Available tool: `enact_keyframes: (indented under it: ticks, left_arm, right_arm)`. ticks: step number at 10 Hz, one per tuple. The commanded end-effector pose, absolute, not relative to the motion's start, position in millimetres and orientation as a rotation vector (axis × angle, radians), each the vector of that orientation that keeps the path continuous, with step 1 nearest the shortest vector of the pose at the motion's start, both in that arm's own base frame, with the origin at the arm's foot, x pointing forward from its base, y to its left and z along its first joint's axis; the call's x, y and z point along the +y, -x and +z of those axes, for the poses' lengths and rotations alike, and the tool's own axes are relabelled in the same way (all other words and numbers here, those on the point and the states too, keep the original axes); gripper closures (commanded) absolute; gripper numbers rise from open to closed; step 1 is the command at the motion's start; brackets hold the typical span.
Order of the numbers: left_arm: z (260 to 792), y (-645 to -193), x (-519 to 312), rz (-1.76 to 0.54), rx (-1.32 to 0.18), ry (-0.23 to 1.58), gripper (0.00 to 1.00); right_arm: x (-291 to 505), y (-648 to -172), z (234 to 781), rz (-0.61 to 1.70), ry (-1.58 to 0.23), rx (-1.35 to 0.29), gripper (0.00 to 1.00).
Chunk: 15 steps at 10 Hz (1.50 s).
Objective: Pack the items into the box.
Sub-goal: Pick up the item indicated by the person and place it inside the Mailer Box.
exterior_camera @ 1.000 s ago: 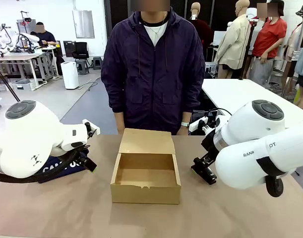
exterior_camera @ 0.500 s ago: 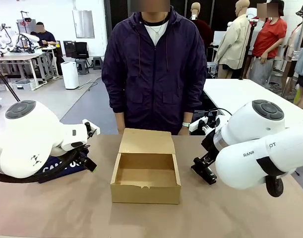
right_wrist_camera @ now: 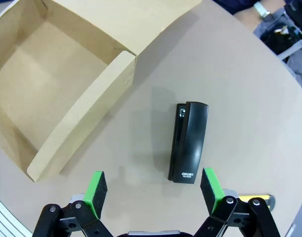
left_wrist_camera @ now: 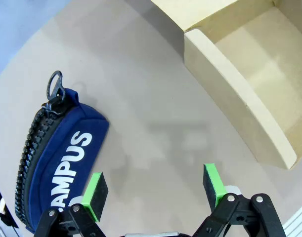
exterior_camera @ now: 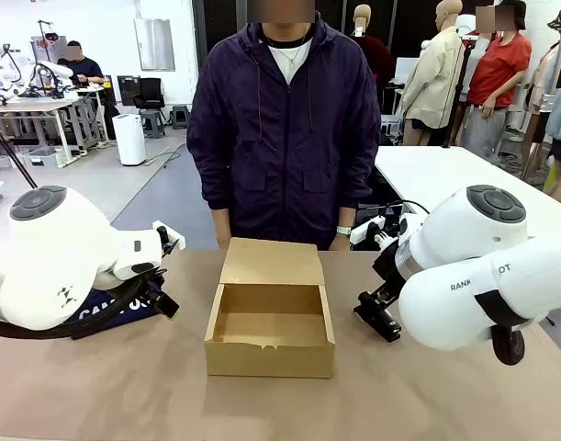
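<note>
**Both Jaws Open, Nothing Held**

The left gripper (left_wrist_camera: pixel 153 183) had its jaws spread wide and empty above the bare table (left_wrist_camera: pixel 155 113). The navy pouch (left_wrist_camera: pixel 66 163) lay flat beside one finger, and the open box (left_wrist_camera: pixel 230 98) sat toward the other. The right gripper (right_wrist_camera: pixel 153 186) was equally wide open and empty. The black stapler (right_wrist_camera: pixel 189 143) lay just beyond its fingers, apart from the box wall. The utility knife (right_wrist_camera: pixel 254 198) showed only as a yellow tip behind one finger.
</note>
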<state>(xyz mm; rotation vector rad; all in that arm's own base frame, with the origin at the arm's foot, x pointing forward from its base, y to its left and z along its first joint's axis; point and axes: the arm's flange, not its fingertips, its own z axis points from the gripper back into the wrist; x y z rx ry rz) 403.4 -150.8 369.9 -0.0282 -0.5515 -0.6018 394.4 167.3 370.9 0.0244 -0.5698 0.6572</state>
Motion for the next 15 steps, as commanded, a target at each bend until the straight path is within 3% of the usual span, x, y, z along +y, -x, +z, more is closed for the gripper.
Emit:
enact_keyframes:
  ticks: [1,4,5,7,9,10,12,15]
  left_arm:
    - [370.0,-403.3,-150.8,-0.602,-0.552,0.028,0.00]
    - [369.9,-403.4,-150.8,-0.602,-0.551,0.028,0.00]
    - [392.5,-398.5,-147.4,-0.665,-0.525,0.184,0.00]
    - [455.2,-389.6,-139.0,-0.369,-0.369,0.361,0.00]
    - [506.0,-377.5,-87.3,-0.298,-0.297,0.673,0.00]
    - [523.8,-371.6,-36.7,-0.189,-0.305,0.854,0.00]
    - [525.8,-352.1,64.0,0.062,-0.372,1.053,0.00]
    - [467.9,-303.1,192.5,0.447,-0.580,1.313,0.00]
  right_arm:
    - [167.2,-394.5,370.9,0.657,-0.025,-0.570,0.00]
    - [167.3,-394.4,370.9,0.657,-0.024,-0.570,0.00]
    - [166.2,-397.9,387.4,0.657,-0.086,-0.506,0.00]
    - [143.6,-401.8,452.5,0.359,-0.376,-0.492,0.00]
    - [95.4,-387.4,513.3,0.194,-0.708,-0.435,0.00]
    - [53.6,-372.9,534.1,0.152,-0.875,-0.425,0.00]
    - [-38.7,-341.3,541.1,-0.077,-1.000,-0.545,0.00]
    - [-147.0,-298.2,491.0,-0.463,-1.145,-0.650,0.00]
